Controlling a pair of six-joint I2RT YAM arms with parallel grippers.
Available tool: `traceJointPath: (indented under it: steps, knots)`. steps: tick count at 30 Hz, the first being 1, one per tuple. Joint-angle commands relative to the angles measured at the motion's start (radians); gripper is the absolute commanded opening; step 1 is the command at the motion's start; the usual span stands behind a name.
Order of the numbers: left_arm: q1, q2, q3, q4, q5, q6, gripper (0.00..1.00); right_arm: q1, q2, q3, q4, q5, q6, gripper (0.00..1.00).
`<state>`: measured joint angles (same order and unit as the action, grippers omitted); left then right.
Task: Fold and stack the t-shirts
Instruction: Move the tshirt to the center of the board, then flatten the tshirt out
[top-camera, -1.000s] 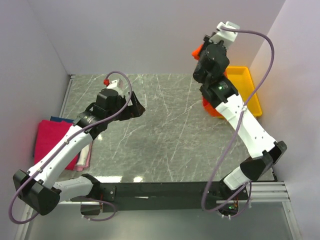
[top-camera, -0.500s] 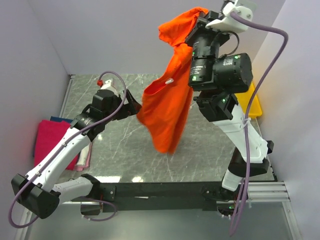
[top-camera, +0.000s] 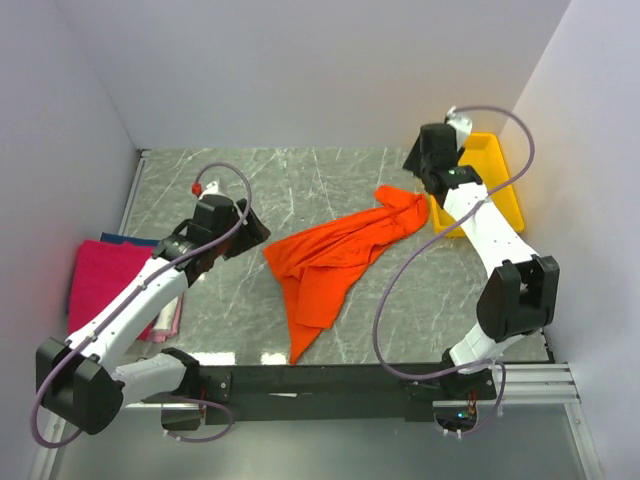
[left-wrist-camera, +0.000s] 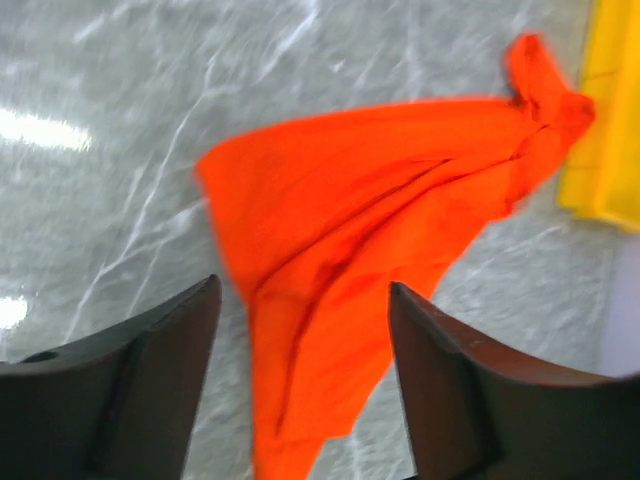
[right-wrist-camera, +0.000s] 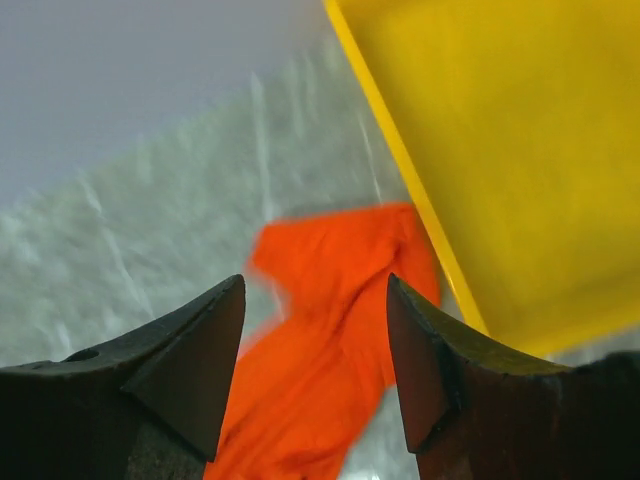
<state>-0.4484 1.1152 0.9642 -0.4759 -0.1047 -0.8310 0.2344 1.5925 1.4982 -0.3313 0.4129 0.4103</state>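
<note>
We find the pink shirt (top-camera: 105, 275) folded flat, well left of the tray (top-camera: 500, 180). The orange shirt (top-camera: 325, 265) sprawls unfolded left of the tray, one end just beside its wall. The left gripper (left-wrist-camera: 305, 300) and, at the tray, the right gripper (right-wrist-camera: 315, 290) stand wide, holding nothing.

Lab booth: white walls (top-camera: 300, 70), marbled table (top-camera: 330, 180)

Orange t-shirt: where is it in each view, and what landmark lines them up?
Top external: the orange t-shirt lies crumpled mid-table, one end reaching toward the yellow tray at right.
Left wrist: centre frame, its far end beside the tray at the right edge.
Right wrist: lower centre, left of the tray.
Shared landmark: the yellow tray.
</note>
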Motion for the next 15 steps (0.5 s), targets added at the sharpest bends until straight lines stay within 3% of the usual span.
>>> traceJointPath:
  steps: [1, 7, 8, 10, 15]
  knots:
    - [-0.001, 0.015, -0.073, 0.011, 0.023, -0.054, 0.72, 0.041, -0.092, -0.045, -0.095, -0.113, 0.148, 0.66]
    - [-0.068, 0.014, -0.26, 0.065, 0.051, -0.114, 0.61, 0.248, -0.282, -0.364, -0.101, -0.129, 0.228, 0.65]
    - [-0.076, 0.021, -0.281, 0.075, 0.059, -0.12, 0.58, 0.352, -0.287, -0.398, -0.097, -0.144, 0.251, 0.63]
    - [-0.094, 0.041, -0.337, 0.112, 0.089, -0.144, 0.54, 0.49, -0.247, -0.449, -0.113, -0.119, 0.29, 0.62]
    - [-0.107, 0.066, -0.407, 0.161, 0.126, -0.2, 0.5, 0.641, -0.105, -0.48, -0.052, -0.175, 0.341, 0.56]
